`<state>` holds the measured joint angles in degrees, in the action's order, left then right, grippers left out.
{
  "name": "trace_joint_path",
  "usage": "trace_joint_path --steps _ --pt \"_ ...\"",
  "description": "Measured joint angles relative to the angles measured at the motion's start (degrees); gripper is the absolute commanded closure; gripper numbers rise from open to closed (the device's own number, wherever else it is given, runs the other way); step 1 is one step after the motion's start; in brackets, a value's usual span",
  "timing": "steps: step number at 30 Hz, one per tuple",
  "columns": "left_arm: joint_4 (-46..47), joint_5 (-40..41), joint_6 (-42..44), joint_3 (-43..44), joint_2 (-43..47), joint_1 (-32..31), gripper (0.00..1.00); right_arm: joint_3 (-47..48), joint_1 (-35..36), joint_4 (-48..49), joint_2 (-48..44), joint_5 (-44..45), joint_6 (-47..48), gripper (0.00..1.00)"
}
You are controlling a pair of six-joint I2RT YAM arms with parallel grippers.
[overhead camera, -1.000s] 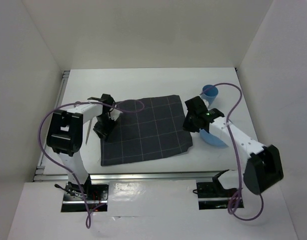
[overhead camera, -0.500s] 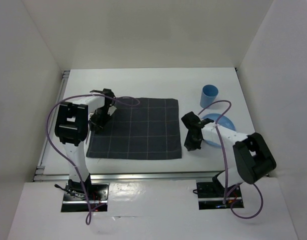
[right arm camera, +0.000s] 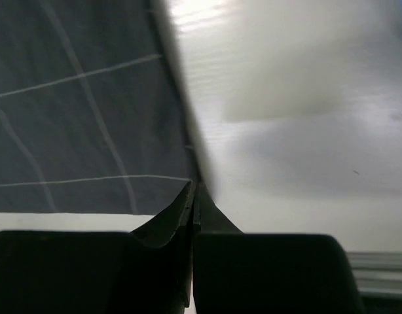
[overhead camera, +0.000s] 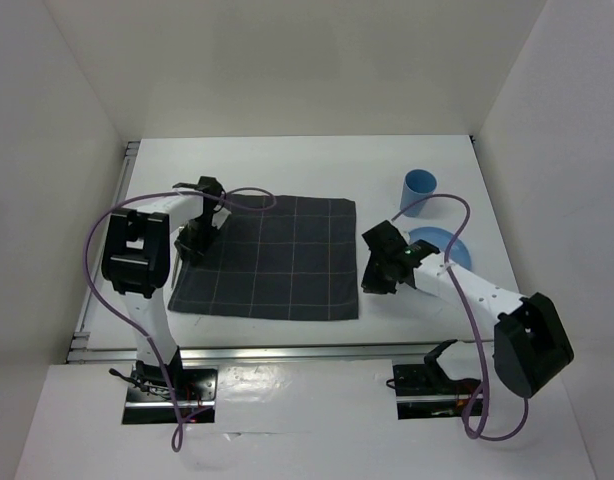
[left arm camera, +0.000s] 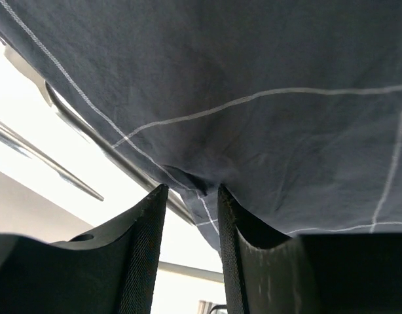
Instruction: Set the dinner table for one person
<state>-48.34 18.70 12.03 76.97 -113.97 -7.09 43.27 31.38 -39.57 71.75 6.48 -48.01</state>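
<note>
Placemat point(overhead camera: 264, 257) shifted slightly left, flat, long axis left-right on dinner table point(overhead camera: 287, 165)

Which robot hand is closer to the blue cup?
The right. The right gripper sits at the placemat's right edge, a short way in front of the blue cup. The left gripper is across the placemat at its left edge, much farther from the cup.

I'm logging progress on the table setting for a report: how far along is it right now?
Early. Done: the placemat lies spread flat on the table. In hand: the left end effector is slightly open at the mat's left edge, the right end effector shut at its right edge. Left: the plate and cup sit off to the right, cutlery beside the mat.
</note>
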Motion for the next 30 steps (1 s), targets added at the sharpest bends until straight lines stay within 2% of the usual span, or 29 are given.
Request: trace_joint_path --steps 3,9,13,16,19,22,30 --pt "1.09 -1.25 -0.2 -1.03 0.98 0.0 0.55 2.36 0.68 4.39 3.3 -2.1 1.97 1.0" --pt "2.19 -5.68 -0.96 -1.44 2.78 -0.04 0.53 7.78 0.9 13.57 17.27 -4.13 6.01 1.0" --pt "2.19 -10.16 -1.92 -0.61 5.62 0.5 0.5 15.17 3.06 12.46 27.93 -0.26 7.48 1.0" --pt "2.08 -12.57 -1.99 0.42 8.68 1.57 0.5 20.63 3.76 10.01 32.09 3.41 5.73 1.0" --pt "2.01 -13.53 -1.99 1.22 9.73 2.32 0.51 20.61 3.39 9.14 32.09 4.02 2.03 1.0" --pt "1.22 -14.29 -1.97 1.2 9.44 2.4 0.51 15.72 1.66 12.41 28.63 3.37 -0.28 1.0" --pt "0.31 -16.02 -2.29 0.92 9.03 2.36 0.51 11.78 -1.2 12.79 25.38 3.76 -1.11 1.0"
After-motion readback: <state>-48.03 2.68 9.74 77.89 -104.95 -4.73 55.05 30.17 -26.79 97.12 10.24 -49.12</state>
